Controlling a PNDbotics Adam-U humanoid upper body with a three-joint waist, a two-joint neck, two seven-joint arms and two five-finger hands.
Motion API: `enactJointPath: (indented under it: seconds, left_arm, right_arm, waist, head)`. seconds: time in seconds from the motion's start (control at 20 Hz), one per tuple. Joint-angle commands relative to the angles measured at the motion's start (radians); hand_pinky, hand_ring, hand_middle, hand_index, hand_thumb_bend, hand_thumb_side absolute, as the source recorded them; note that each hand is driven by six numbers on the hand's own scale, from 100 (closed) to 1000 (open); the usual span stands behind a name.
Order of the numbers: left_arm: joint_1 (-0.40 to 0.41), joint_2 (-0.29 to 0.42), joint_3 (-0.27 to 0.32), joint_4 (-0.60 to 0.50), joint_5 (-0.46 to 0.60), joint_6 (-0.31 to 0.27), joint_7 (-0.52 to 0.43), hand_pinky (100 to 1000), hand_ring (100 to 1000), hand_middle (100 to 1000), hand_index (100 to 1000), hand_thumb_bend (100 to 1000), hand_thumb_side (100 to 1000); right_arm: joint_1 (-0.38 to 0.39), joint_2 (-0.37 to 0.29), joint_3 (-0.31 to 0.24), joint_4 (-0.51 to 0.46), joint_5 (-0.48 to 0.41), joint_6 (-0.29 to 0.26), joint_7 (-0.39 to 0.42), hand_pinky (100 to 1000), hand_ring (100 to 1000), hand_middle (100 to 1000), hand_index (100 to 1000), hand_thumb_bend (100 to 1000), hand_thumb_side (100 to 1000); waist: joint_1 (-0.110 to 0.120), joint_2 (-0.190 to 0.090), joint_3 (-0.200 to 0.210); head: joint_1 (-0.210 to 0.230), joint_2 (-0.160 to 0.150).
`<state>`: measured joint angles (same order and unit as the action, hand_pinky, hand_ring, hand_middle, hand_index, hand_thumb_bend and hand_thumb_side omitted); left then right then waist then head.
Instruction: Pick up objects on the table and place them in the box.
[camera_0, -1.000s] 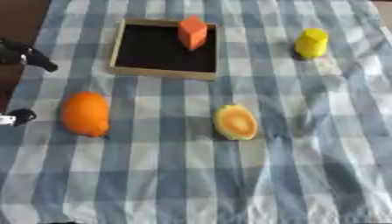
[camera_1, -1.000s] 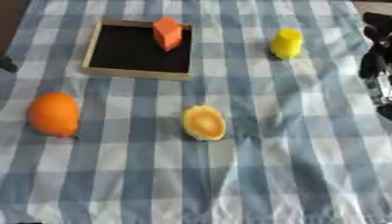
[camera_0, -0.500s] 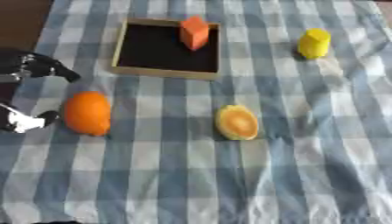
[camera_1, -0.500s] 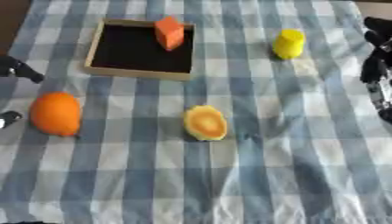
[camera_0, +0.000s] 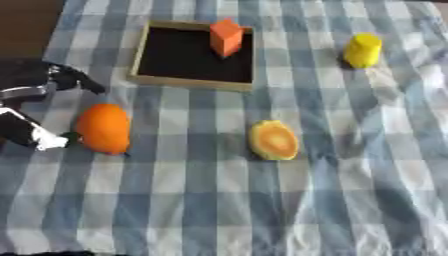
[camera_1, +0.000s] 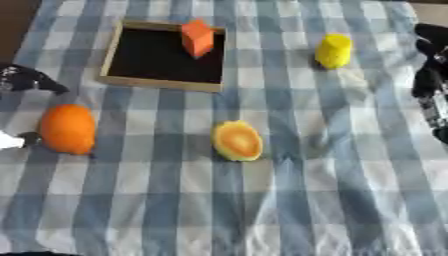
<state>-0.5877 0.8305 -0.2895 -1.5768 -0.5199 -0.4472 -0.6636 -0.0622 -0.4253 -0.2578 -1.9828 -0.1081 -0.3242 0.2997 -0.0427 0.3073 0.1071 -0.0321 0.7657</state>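
Left eye view shows the left hand (camera_0: 33, 107) spread open just beside the orange (camera_0: 103, 128); the right hand (camera_1: 430, 85) is open too.

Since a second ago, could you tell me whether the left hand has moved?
Yes. The left hand has come in from the view's left edge toward the orange, which stays put on the checked cloth.

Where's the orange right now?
In the left eye view the orange lies on the checked cloth at the left side, below the box, with the left hand open just beside it.
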Motion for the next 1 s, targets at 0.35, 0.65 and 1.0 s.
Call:
enactJointPath:
  seconds: [0.35,0.65,1.0]
  left_arm:
    - [-0.029,-0.007,-0.003,0.011,-0.045,-0.030,-0.008,891,899,815,950,325,464]
    - [-0.041,-0.019,-0.014,0.030,-0.115,-0.049,-0.008,899,897,813,902,389,474]
    - [-0.056,-0.043,-0.031,0.064,-0.188,-0.082,0.012,877,875,788,811,346,448]
  right_arm:
    - [-0.009,-0.007,-0.002,-0.017,0.001,0.006,0.014,1000,1000,334,896,100,470]
    - [-0.008,-0.001,-0.002,-0.017,0.003,0.013,0.019,1000,1000,334,897,100,470]
    - [-0.006,0.004,-0.004,-0.017,0.004,0.014,0.022,1000,1000,333,897,100,470]
  waist:
    - [0.005,-0.015,0.003]
    - [0.007,-0.013,0.002]
    - [0.007,-0.011,-0.001]
  head:
    - [0.013,0.004]
    - [0.011,0.004]
    - [0.006,0.004]
